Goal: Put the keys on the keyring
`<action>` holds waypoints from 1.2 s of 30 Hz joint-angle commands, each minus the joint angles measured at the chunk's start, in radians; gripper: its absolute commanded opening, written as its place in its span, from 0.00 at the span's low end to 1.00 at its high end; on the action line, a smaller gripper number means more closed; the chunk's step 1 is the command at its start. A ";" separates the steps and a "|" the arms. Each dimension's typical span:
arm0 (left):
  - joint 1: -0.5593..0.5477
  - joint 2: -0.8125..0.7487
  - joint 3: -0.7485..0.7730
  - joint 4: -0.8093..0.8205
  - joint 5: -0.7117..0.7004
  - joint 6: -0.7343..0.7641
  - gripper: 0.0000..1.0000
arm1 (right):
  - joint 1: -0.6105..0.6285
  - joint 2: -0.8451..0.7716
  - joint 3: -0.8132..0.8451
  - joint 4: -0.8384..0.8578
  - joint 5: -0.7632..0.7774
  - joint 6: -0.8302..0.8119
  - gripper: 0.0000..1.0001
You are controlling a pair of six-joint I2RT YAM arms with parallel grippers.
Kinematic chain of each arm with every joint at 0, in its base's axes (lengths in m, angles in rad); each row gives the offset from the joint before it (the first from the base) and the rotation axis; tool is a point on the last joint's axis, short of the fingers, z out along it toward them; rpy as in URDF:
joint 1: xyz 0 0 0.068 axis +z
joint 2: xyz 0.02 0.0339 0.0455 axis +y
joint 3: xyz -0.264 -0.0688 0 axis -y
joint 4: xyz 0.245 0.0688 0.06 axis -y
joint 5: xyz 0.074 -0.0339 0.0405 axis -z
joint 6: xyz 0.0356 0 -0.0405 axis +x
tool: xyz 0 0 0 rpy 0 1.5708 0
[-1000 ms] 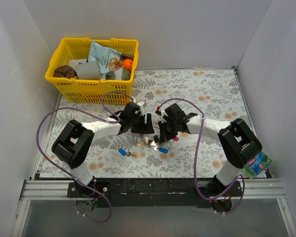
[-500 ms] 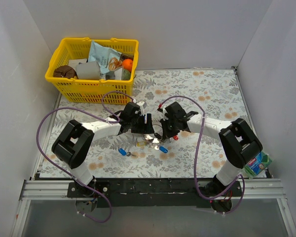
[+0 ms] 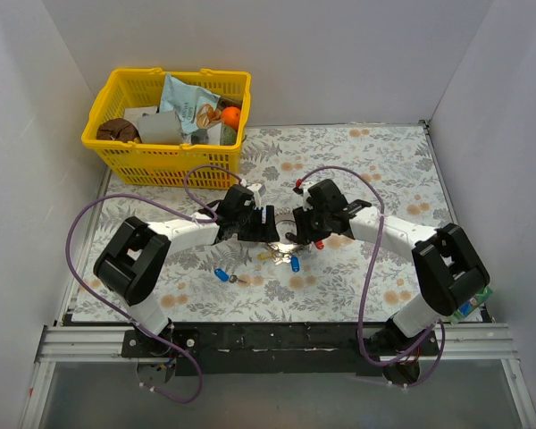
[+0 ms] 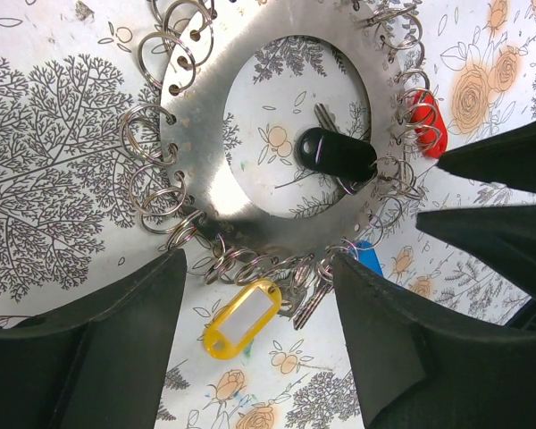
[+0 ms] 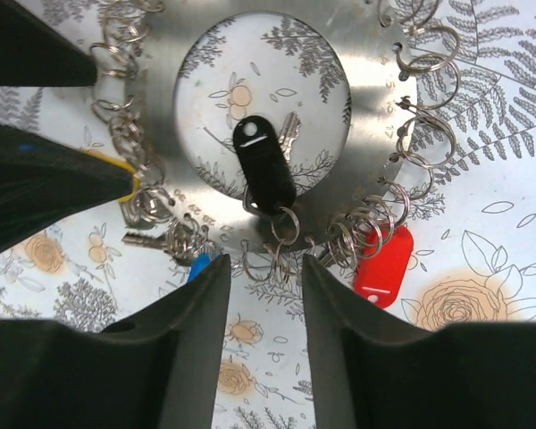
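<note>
The keyring (image 4: 205, 116) is lying flat on the table (image 3: 375, 161), a little toward 6 o'clock from its middle, right between the two grippers. Being round, it is pointing nowhere, and small split rings are hanging all along its rim. A black key (image 5: 263, 170) is resting in its open middle. In the right wrist view its long axis is running from 11 to 5 o'clock, with the blade tip toward 1. A red cap (image 5: 384, 266) is sitting at the rim at 5 o'clock there. A yellow tag (image 4: 241, 317) is lying at 6 o'clock in the left wrist view. One blue key (image 3: 221, 275) is lying apart, at 8 o'clock from the ring.

The left gripper (image 4: 259, 268) is hovering at the rim, fingers spread wide and holding nothing. The right gripper (image 5: 263, 268) is facing it, fingers narrowly apart over a clump of rings. I cannot tell whether they are touching.

Since a second ago the right wrist has been moving toward 12 and its elbow out toward 4. The left arm is staying put.

From above, the grippers are covering most of the ring. A blue cap (image 4: 368, 259) is peeking out half-hidden beside a finger. A basket (image 3: 116, 147) is standing at 10 o'clock.
</note>
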 commanded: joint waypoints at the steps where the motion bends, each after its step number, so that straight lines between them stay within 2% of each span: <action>1: -0.003 -0.039 -0.004 0.011 0.003 0.011 0.66 | 0.000 -0.102 0.013 0.016 -0.051 -0.026 0.52; 8: -0.003 -0.031 0.000 0.014 0.008 0.011 0.66 | 0.000 -0.148 -0.021 0.031 -0.084 -0.019 0.66; 10: -0.003 -0.028 0.003 0.014 0.011 0.011 0.66 | 0.000 -0.147 -0.027 0.031 -0.090 -0.018 0.73; 14: -0.003 -0.030 0.003 0.015 0.014 0.011 0.66 | 0.000 -0.150 -0.035 0.030 -0.094 -0.010 0.74; 24: -0.003 -0.030 -0.006 0.021 0.011 0.008 0.67 | 0.000 -0.113 -0.055 0.030 -0.120 0.037 0.53; 29: -0.005 -0.033 -0.013 0.024 0.010 0.008 0.67 | -0.010 -0.116 -0.078 0.037 -0.117 0.048 0.51; 36: -0.003 -0.033 -0.016 0.026 0.010 0.009 0.67 | -0.087 -0.145 -0.138 0.076 -0.159 0.077 0.46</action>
